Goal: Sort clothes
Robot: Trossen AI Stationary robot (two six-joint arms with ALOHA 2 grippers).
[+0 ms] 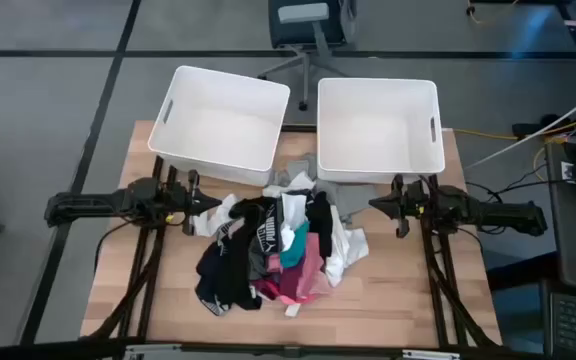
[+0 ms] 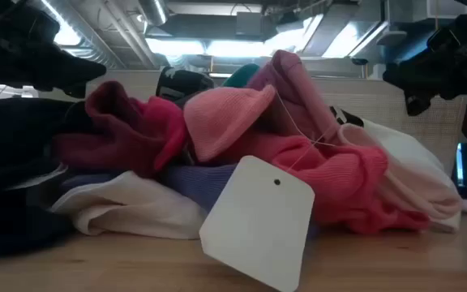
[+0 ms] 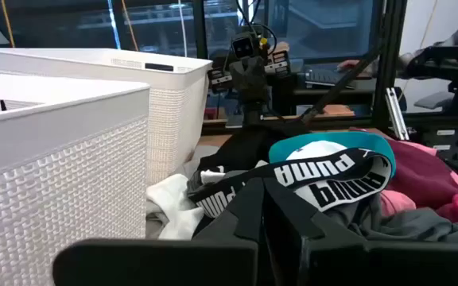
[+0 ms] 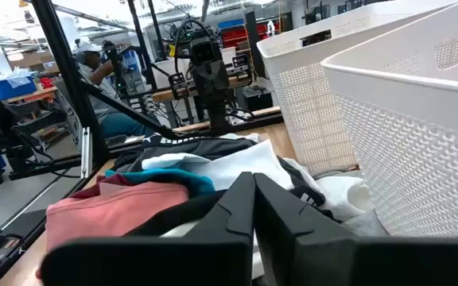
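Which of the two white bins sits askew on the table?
The left bin, nearest the left gripper; it is turned at an angle, while the right bin sits square.

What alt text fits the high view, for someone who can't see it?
A pile of small clothes, black, white, teal, pink and red, lies mid-table on a wooden table, in front of two empty white bins, the left bin and the right bin. The left gripper and right gripper flank the pile, both shut and holding nothing.
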